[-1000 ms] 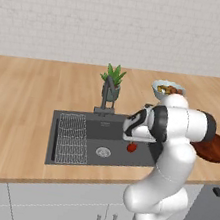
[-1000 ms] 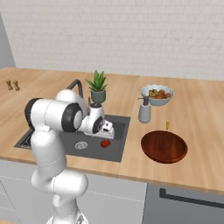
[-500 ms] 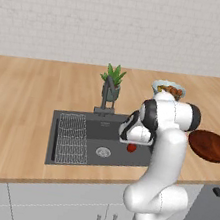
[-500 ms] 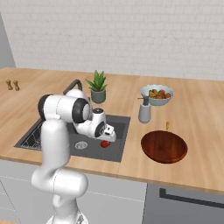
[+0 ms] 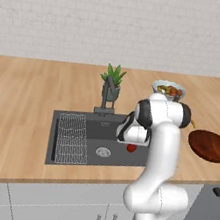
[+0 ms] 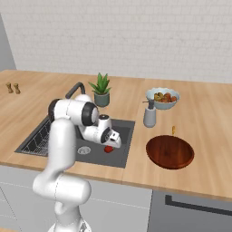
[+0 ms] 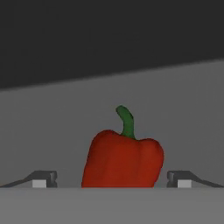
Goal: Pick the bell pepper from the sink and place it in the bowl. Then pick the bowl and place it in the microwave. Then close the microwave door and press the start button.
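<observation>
While the gripper [image 7: 111,179] hangs low inside the sink [image 6: 121,156], its two small dark fingertips [image 7: 41,179] stand spread as wide as they go, one on each side of the bell pepper [image 7: 122,159] and not touching it. That pepper is glossy red, blocky and lobed, with a short curved green stem pointing up; it rests on the smooth dark grey sink floor, toward the right end of the basin, with the sink's wall behind it. From the base cameras it reads as a small red spot [image 5: 131,147] just under the white, rounded hand.

Rectangular and matte, the sink is cut into a pale wooden counter [image 5: 26,108] with visible grain. A round steel drain [image 5: 103,152] sits mid-floor, and a wire rack [image 5: 71,138] of thin parallel bars fills the left end. A dark faucet [image 5: 105,97] rises at the far edge, beside a spiky green plant [image 6: 101,89] in a small grey pot.

Right of the sink lies the bowl [image 6: 170,151], shallow, round, reddish-brown and shiny. Farther back stand a grey soap dispenser [image 6: 150,115] and a pale bowl of mixed fruit [image 6: 162,98].
</observation>
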